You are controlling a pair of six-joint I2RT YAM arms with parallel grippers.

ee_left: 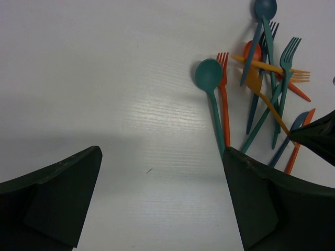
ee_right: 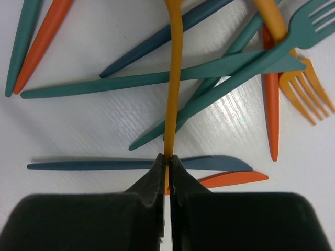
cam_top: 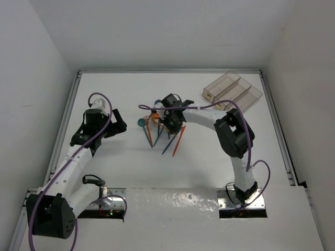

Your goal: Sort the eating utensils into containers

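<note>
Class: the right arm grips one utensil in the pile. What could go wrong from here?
1. The right tool pinches the yellow utensil only at the tip of its thin handle, so it may swing or slip out when lifted.
2. That handle crosses teal pieces; lifting could drag or flick them across the table.

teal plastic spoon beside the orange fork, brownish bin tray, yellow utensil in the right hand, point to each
teal plastic spoon (ee_left: pixel 209 74): left wrist view, its round bowl
clear brownish plastic bin tray (cam_top: pixel 234 90): top view, middle bin's floor
thin yellow plastic utensil (ee_right: pixel 174 78): right wrist view, its handle above the shut right hand (ee_right: pixel 168 159)
</note>
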